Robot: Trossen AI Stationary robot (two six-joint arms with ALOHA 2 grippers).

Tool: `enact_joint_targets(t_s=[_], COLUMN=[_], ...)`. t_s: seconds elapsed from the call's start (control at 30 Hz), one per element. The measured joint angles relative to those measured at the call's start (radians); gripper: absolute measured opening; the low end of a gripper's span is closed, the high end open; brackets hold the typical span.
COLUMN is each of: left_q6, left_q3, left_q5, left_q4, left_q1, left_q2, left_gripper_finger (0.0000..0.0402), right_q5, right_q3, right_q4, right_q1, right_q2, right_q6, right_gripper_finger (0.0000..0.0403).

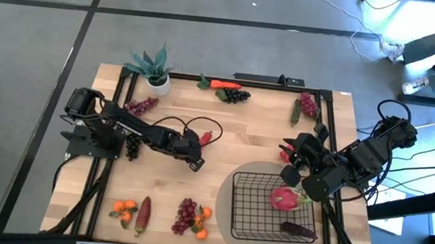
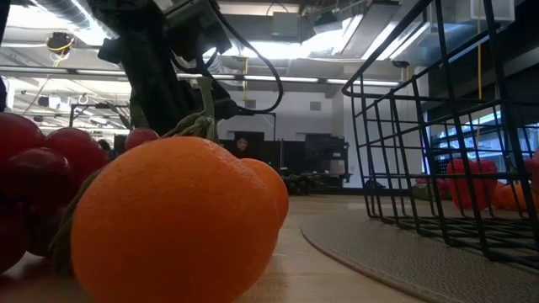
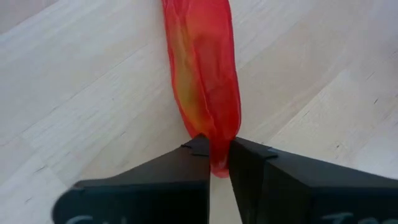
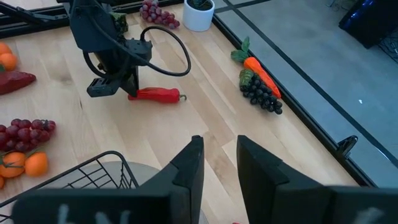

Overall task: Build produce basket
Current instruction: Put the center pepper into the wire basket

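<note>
From above, the left claw [image 1: 200, 144] is clamped on a red pepper [image 1: 206, 137] mid-bench, left of the basket [image 1: 270, 211] holding a dragon fruit [image 1: 284, 198]; its wrist view shows fingers [image 3: 180, 163] pinching the pepper's tip [image 3: 217, 163]; the right claw [image 4: 219, 163] hovers empty, slightly parted.

I see the basket [image 1: 269, 211] on the mat [image 1: 231, 189] at the table's [image 1: 240, 132] front right, a dragon fruit [image 1: 284, 198] in it. Mid-table, my left gripper [image 1: 199, 146] sits at a pepper's [image 1: 206, 137] tip. Carrot [image 1: 223, 84] and plant [image 1: 155, 66] lie along the back edge, oranges [image 1: 124, 207] front left.
</note>
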Motion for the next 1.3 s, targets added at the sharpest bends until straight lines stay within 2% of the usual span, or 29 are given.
enact_joint_targets(t_s=[0.3, 0.57, 0.7, 0.93, 1.3], left_q6=[0.066, 0.221, 0.341, 0.566, 0.686], left_q3=[0.026, 0.103, 0.184, 0.368, 0.541], left_q5=[0.062, 0.054, 0.053, 0.056, 0.053], left_q4=[-0.037, -0.131, -0.205, -0.302, -0.405], left_q1=[0.000, -0.001, -0.001, -0.017, -0.035], left_q2=[-0.056, -0.128, -0.148, -0.151, -0.150], left_gripper_finger=[0.0005, 0.0004, 0.0004, 0.0004, 0.0004], right_q5=[-0.008, -0.153, -0.183, -0.186, -0.262], right_q3=[0.000, 0.000, 0.000, -0.002, -0.002], right_q4=[-0.001, 0.005, 0.006, 0.096, 0.221], right_q1=[0.001, 0.001, -0.009, -0.053, -0.203], right_q2=[0.000, 0.000, 0.000, 0.017, 0.091], right_q6=[-0.011, -0.107, -0.112, -0.343, -0.658], right_gripper_finger=[0.0080, 0.0080, 0.0080, 0.0080, 0.0080])
